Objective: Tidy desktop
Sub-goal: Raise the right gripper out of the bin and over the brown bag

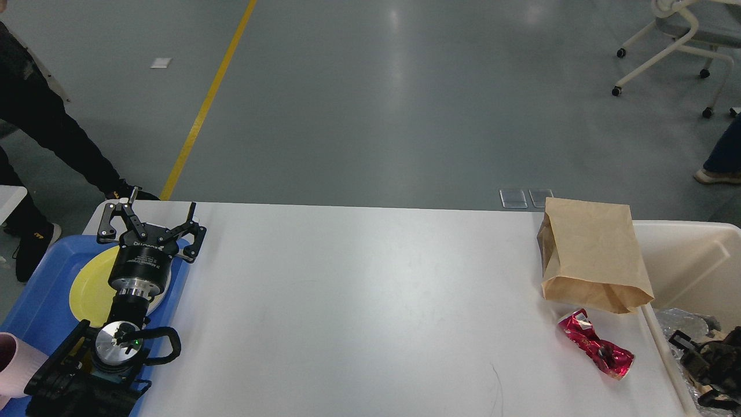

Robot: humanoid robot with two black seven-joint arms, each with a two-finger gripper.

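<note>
The white desktop (359, 301) holds a brown paper bag (590, 255) lying at its right edge and a crumpled red foil wrapper (596, 344) just in front of the bag. My left gripper (151, 225) is open and empty, hovering over the far end of the blue tray (40, 301) and the yellow plate (92, 284). My right gripper (692, 368) is dark and low at the bottom right, over the cream bin (689, 255), right of the red wrapper. Its two fingers look spread apart, with nothing between them.
Crumpled silver foil (683, 321) lies in the bin. A pink cup (14, 365) stands at the near left on the tray. A person in black (40, 127) stands at the far left and a wheeled chair (677, 46) at the far right.
</note>
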